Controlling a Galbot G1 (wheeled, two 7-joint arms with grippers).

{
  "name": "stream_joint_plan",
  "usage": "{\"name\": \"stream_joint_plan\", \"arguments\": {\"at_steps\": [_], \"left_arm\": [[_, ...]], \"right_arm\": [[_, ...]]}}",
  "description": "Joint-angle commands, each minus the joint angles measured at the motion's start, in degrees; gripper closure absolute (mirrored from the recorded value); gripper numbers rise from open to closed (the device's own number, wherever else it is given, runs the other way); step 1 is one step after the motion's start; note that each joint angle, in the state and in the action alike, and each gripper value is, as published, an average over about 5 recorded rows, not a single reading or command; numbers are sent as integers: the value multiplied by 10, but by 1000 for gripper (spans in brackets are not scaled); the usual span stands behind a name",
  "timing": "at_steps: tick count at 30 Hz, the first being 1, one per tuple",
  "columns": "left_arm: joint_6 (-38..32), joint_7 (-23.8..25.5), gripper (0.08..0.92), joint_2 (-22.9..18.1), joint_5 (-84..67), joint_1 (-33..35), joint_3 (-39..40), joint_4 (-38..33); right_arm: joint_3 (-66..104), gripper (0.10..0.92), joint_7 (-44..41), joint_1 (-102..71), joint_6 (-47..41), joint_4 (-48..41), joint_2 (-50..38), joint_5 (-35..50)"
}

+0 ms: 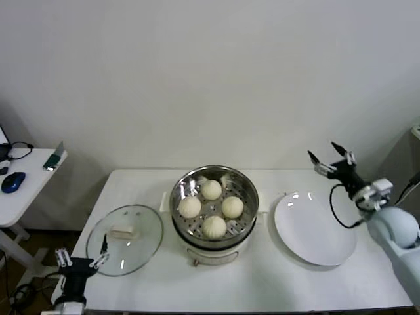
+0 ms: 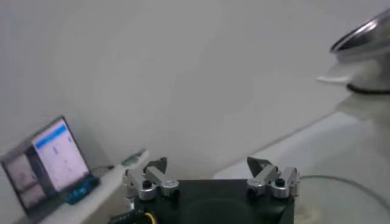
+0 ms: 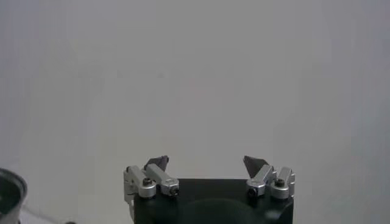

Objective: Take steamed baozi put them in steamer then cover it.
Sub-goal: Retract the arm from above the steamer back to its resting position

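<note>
Buns are all four sitting in the steamer, so only covering is left. Lid is lying at 9 o'clock, left gripper gaping beside its rim. Right gripper is idling wide apart at 2 o'clock, above the plate.

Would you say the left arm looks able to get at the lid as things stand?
Probably yes. The left gripper is open at the near rim of the lid, which lies flat on the table beside the steamer, with nothing over its handle.

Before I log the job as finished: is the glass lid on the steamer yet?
No, the glass lid lies flat on the table left of the steamer, whose top is uncovered.
</note>
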Motion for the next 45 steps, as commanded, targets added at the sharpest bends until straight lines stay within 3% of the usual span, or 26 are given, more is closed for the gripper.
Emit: {"name": "stream_joint_plan", "arguments": {"at_steps": [1,5,12,29,45], "left_arm": [[37,-175,177,38,384,-8,-2,41],[55,-215,177,39,510,-12,11,81],[51,-220,177,40,615,-38,37,150],[38,-197,177,31,616,-117,72,262],[36,-169,177,60,603,-218,91,338]], "right_arm": [[128,203,2,-256,108,12,127,-64],[109,203,0,-276,134,13,151,-74],[93,203,-3,-294,168,36,178,-76],[68,203,-3,-307,197,43,197,-105],[70,203,-6,-329,212,40,199,-101]]}}
